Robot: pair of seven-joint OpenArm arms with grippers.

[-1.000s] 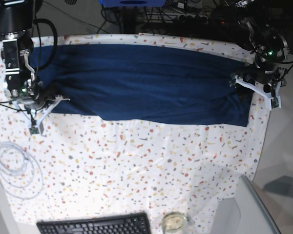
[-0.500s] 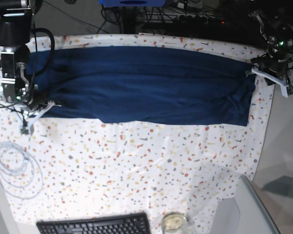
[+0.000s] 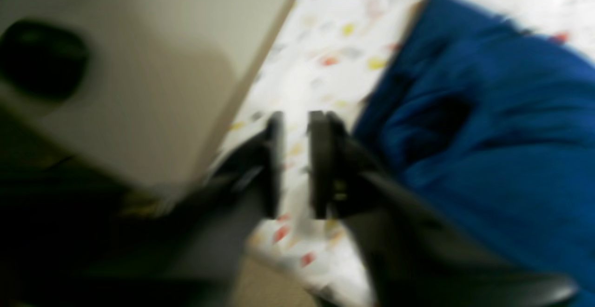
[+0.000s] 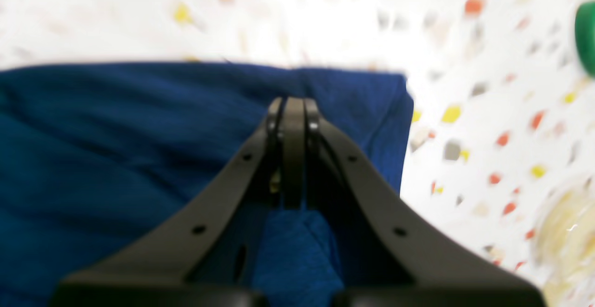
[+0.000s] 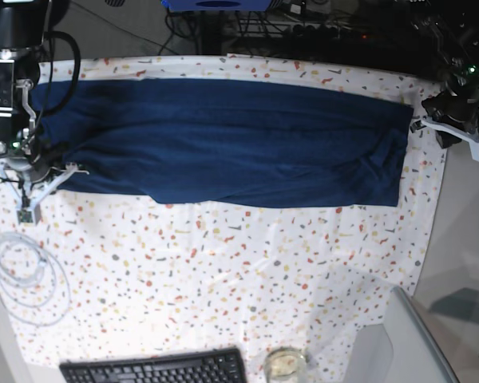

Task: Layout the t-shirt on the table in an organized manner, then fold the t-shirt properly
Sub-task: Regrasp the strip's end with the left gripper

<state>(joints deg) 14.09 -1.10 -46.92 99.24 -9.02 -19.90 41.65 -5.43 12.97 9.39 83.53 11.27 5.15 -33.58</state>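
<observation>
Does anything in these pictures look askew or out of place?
Yes. The t-shirt lies as a long band across the table, but its end near the left gripper is bunched into folds. The right gripper is shut on the opposite end.

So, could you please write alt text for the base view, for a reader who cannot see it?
A dark navy t-shirt lies stretched in a long band across the far side of a speckled white table. The right end effector sits at the band's left end and the left end effector just off its right end. A keyboard lies at the near edge.
</observation>
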